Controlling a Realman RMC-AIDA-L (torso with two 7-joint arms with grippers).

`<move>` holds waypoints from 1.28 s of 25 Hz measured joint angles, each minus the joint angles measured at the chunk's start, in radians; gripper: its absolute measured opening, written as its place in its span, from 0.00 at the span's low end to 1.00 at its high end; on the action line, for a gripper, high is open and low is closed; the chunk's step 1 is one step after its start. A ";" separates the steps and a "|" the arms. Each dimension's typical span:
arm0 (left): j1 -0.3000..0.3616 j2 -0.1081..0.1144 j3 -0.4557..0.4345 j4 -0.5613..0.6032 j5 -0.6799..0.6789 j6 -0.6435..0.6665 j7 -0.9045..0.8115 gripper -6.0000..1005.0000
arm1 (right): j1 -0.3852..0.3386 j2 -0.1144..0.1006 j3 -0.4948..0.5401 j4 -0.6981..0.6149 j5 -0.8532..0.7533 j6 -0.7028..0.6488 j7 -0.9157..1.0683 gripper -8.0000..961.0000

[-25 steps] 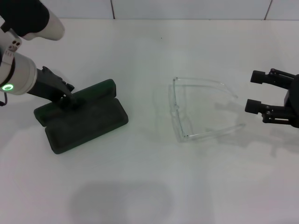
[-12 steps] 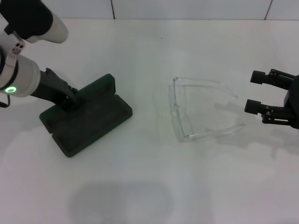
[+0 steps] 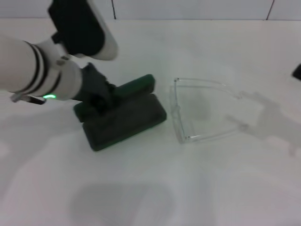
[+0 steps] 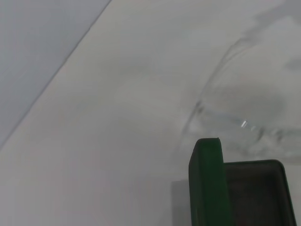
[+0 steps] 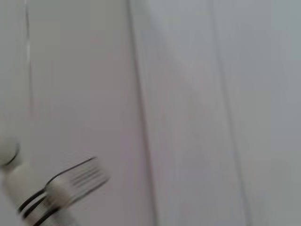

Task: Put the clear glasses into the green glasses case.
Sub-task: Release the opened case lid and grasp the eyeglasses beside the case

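The green glasses case (image 3: 126,117) lies open on the white table (image 3: 197,188), its lid (image 3: 137,86) standing up at the far side. My left gripper (image 3: 99,98) is shut on the case's left end. The left wrist view shows the lid's edge (image 4: 207,183) and the dark inside of the case (image 4: 256,193). Just right of the case lie the clear glasses (image 3: 177,111), arms unfolded and pointing right; the left wrist view shows the glasses (image 4: 221,117) faintly beyond the lid. Of my right gripper (image 3: 297,71) only a dark corner shows at the head view's right edge.
A pale wall (image 3: 188,8) runs along the table's far edge. The right arm's shadow (image 3: 268,113) falls on the table beside the glasses. The right wrist view holds blurred wall panels and a ribbed white robot part (image 5: 75,181).
My left gripper has dragged the open case to the right, close up to the glasses. The right gripper has pulled back and almost left the head view. The glasses have not moved.
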 joint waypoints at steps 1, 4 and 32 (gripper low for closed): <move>0.001 0.000 0.025 0.011 0.000 -0.012 0.001 0.21 | -0.010 -0.001 0.032 0.005 0.000 -0.016 0.000 0.86; -0.009 0.000 0.051 0.022 0.001 -0.021 0.002 0.21 | -0.024 -0.012 0.047 0.001 -0.010 -0.025 0.041 0.86; 0.079 0.001 -0.252 0.014 -0.065 -0.109 0.175 0.21 | 0.451 0.012 -0.533 -0.711 -0.697 0.241 1.575 0.76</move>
